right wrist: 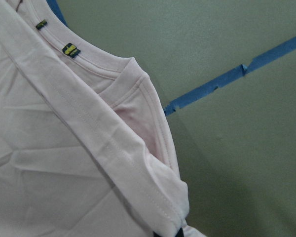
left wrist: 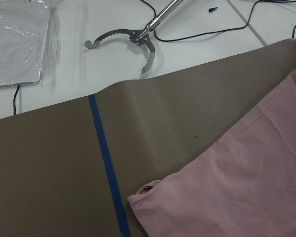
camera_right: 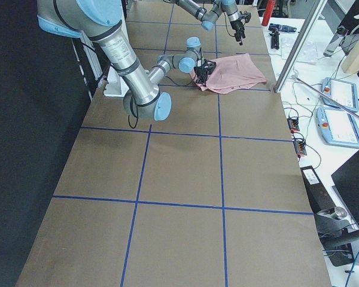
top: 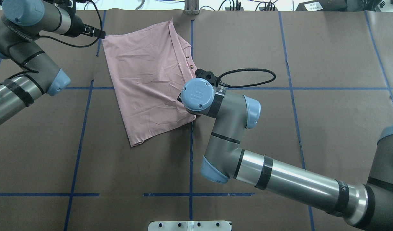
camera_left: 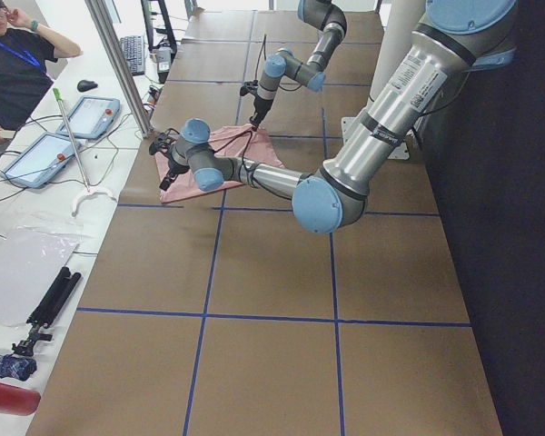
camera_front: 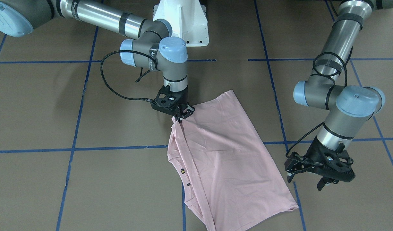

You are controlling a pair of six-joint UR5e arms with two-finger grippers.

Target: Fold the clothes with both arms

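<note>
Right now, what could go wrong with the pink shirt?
1. Only the right gripper pinches the T-shirt, at one edge; pulling might drag or bunch it instead of folding it.
2. The left gripper hangs open beside its corner, not touching; it could miss.
3. The T-shirt lies wrinkled, so the fold may come out crooked.

Open table [top: 328, 48] surrounds T-shirt [top: 145, 80]; right arm [top: 279, 179] overhangs its edge.

The pale pink short-sleeved cotton T-shirt [camera_front: 222, 154] lies on the brown paper-covered desk [camera_front: 119, 192], in the half far from the robot, a little towards its left. The black two-finger right gripper [camera_front: 183, 116] pinches the shirt's right edge. The black two-finger left gripper [camera_front: 306, 179] hangs beside the far left corner, apart from it.
</note>
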